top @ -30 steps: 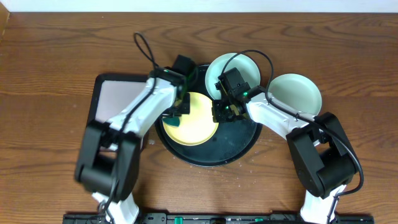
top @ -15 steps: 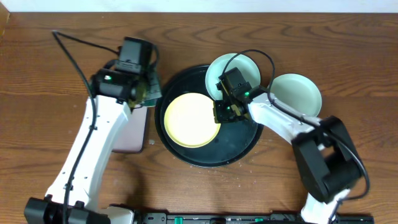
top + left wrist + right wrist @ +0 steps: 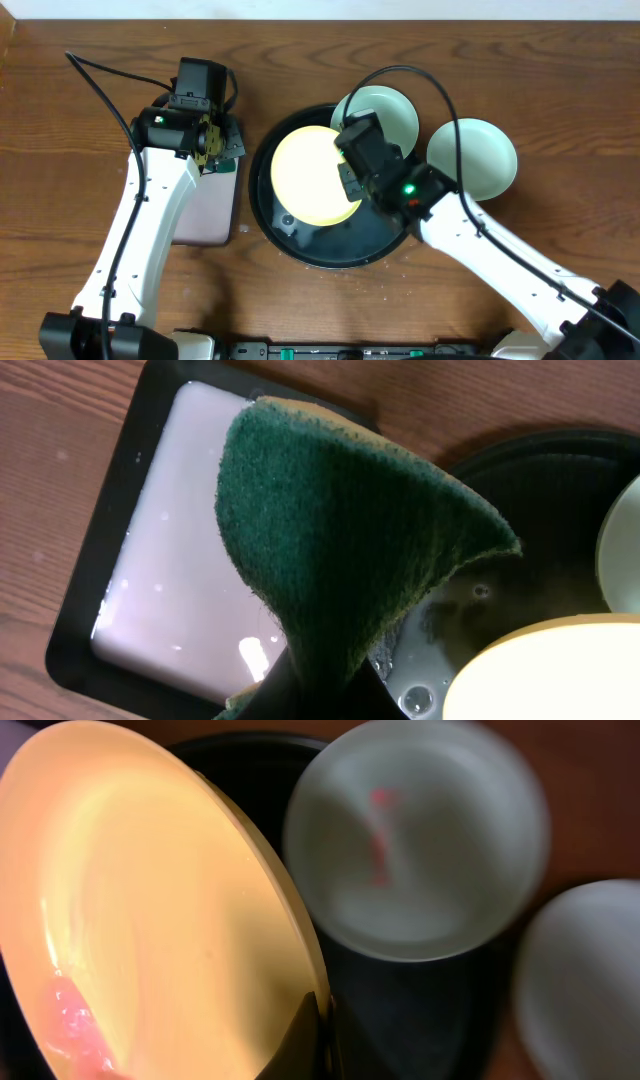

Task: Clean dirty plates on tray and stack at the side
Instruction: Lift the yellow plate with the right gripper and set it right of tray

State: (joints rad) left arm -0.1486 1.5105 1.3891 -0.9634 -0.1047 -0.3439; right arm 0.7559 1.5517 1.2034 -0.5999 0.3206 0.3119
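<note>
The pale yellow plate (image 3: 309,177) is tilted up over the round black tray (image 3: 330,245), its right rim pinched in my right gripper (image 3: 347,182). In the right wrist view the yellow plate (image 3: 150,910) fills the left, with pink residue low on it, and the gripper (image 3: 322,1020) is shut on its edge. One mint plate (image 3: 385,110) sits at the tray's back rim and also shows in the right wrist view (image 3: 415,840). A second mint plate (image 3: 473,152) lies on the table to the right. My left gripper (image 3: 215,150) is shut on a green sponge (image 3: 340,530) over the pink tray.
The small rectangular black-rimmed pale pink tray (image 3: 205,205) lies left of the round tray and shows wet in the left wrist view (image 3: 170,580). Water droplets lie on the black tray floor (image 3: 440,660). Cables run over the table behind both arms.
My left gripper has carried the sponge off the yellow plate to over the pink tray. My right gripper has lifted the yellow plate's right edge, tilting it up.
</note>
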